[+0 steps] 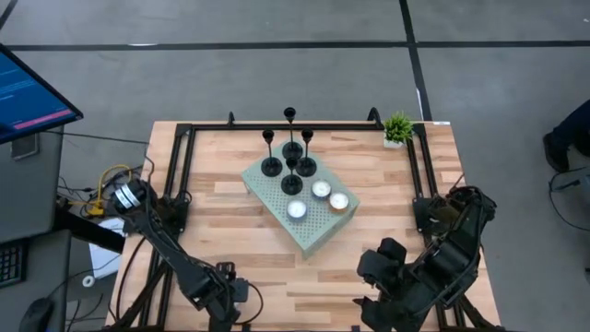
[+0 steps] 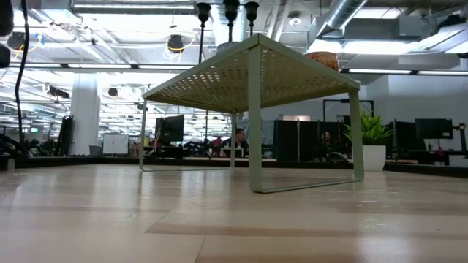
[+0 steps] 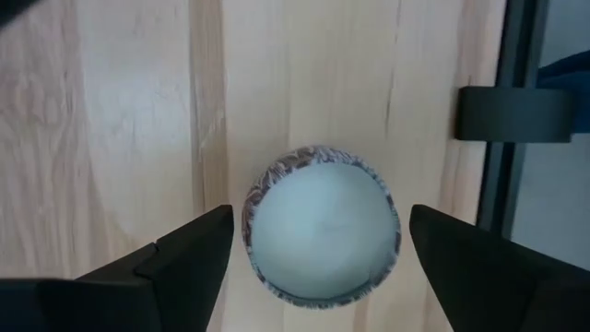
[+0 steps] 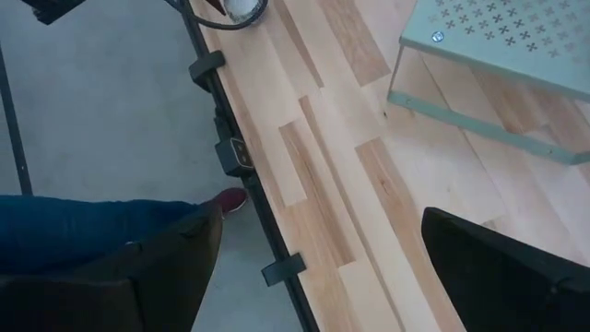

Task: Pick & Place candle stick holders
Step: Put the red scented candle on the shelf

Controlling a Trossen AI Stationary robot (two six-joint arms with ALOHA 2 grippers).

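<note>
On the green perforated stand (image 1: pixel 309 221), four matte black candle stick holders (image 1: pixel 291 152), upright.

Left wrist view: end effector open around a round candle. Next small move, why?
Probably close the left end effector on the white candle: it sits centred between the open fingers on the table, a gap either side. The four black candle stick holders stand on the green perforated riser; the right end effector waits open by the table's edge.

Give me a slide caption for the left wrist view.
Left claw open around a round white candle on the wooden table.
</note>
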